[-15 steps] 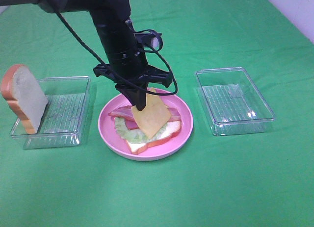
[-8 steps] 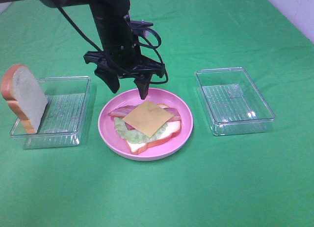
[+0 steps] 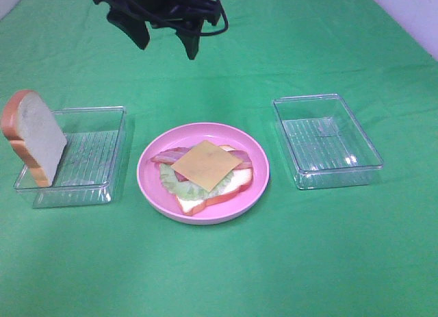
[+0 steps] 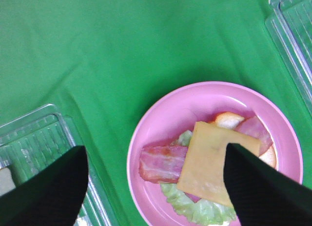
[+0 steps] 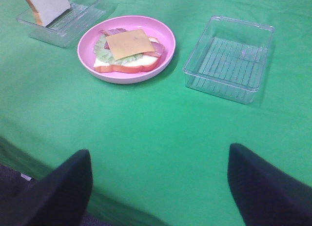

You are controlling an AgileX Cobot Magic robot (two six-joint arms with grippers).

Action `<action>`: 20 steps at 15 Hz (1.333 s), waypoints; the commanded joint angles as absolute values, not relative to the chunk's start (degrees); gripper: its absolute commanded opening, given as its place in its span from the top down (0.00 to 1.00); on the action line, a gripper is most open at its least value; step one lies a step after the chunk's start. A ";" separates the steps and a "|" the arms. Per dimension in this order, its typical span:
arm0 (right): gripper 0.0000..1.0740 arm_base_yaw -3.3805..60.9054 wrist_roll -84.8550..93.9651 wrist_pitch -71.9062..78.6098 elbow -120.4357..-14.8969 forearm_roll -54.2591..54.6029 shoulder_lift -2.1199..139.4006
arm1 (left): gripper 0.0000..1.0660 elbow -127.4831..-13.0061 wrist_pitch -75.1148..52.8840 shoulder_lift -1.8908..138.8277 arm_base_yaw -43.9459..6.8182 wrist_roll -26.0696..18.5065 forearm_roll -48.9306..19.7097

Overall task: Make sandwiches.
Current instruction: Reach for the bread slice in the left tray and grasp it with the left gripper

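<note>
Only exterior view shows leaning bread slice [image 3: 34, 135] whole.

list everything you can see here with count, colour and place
round pink plate: one, pink, middle of the table
white bread slice with orange-brown crust: one, on the plate, bottom layer
green lettuce leaf: one, green, on that bread
reddish-pink meat strips: reddish-pink, over the lettuce; number unclear
thin yellow cheese slice: one, yellow, top of the stack
second bread slice: one, white with orange-brown crust, leaning on the left tray's outer edge
clear plastic rectangular trays: two, left and right of the plate
green tablecloth: one, covers the table
left gripper: black, open, raised behind the plate
right gripper: black, open, near table edge
</note>
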State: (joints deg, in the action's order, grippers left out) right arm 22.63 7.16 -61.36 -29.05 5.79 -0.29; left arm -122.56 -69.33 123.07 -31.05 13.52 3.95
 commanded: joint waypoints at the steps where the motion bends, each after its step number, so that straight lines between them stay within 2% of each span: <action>1: 0.32 22.69 7.51 -61.02 -28.82 5.73 -1.15 | 0.30 -122.56 -73.40 120.21 -28.13 15.13 4.35; 4: 0.32 22.69 7.51 -61.02 -28.82 5.73 -1.15 | 0.30 -121.93 -73.40 116.20 -25.15 15.13 2.52; 8: 0.32 22.69 7.51 -61.02 -28.82 5.73 -1.15 | 0.30 -110.29 -73.40 105.14 -19.77 16.96 2.75; 10: 0.32 22.69 7.51 -61.02 -28.82 5.73 -1.15 | 0.30 -107.77 -73.40 103.59 -19.02 17.07 2.98; 12: 0.32 22.69 7.51 -61.02 -28.82 5.73 -1.15 | 0.30 -98.66 -73.34 97.63 -13.75 17.07 4.01; 14: 0.32 22.69 7.51 -61.02 -28.82 5.73 -1.15 | 0.29 -93.05 -73.28 97.40 -9.97 17.07 4.13; 15: 0.32 22.69 7.51 -61.02 -28.82 5.73 -1.15 | 0.25 -90.99 -73.22 98.03 -8.59 17.07 4.13; 20: 0.32 22.69 7.51 -61.02 -28.82 5.73 -1.15 | 0.23 -85.94 -68.75 104.05 -6.59 17.59 2.29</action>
State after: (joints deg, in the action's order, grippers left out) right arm 22.63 7.16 -61.36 -29.05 5.79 -0.29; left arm -86.46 -69.10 104.16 -6.42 17.07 2.46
